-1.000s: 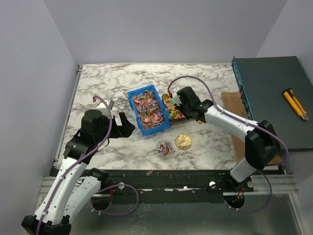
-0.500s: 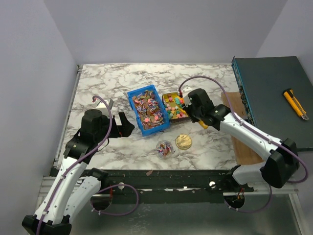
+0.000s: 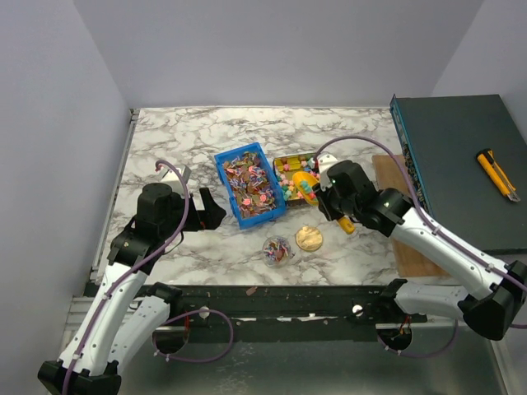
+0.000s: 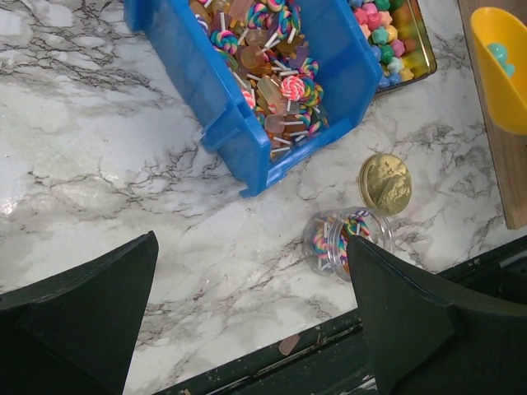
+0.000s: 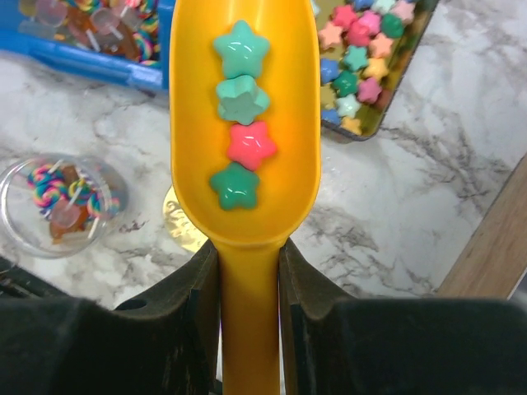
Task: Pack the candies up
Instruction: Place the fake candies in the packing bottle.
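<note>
My right gripper (image 3: 324, 195) is shut on the handle of a yellow-orange scoop (image 3: 306, 184), held over the near edge of a tin tray (image 3: 282, 161) of star-shaped candies. In the right wrist view the gripper (image 5: 247, 255) holds the scoop (image 5: 272, 197), which carries several green and pink star candies (image 5: 249, 145). A blue bin (image 3: 230, 206) holds unwrapped lollipop candies mixed with other small candies. A clear jar (image 3: 277, 249) with a few lollipops lies near the front, a round gold lid (image 3: 309, 238) beside it. My left gripper (image 3: 212, 210) is open and empty, left of the bin; its wrist view (image 4: 251, 247) looks down at bare marble beside the jar (image 4: 342, 243).
A dark green box (image 3: 461, 164) with a yellow utility knife (image 3: 497, 174) on it stands at the right. A wooden board (image 3: 403, 206) lies beside it under my right arm. The black table rail (image 3: 288, 296) runs along the front edge.
My right arm has drawn back from the tin toward the front right, bringing the scoop up with star candies in it. The left arm has not moved.
</note>
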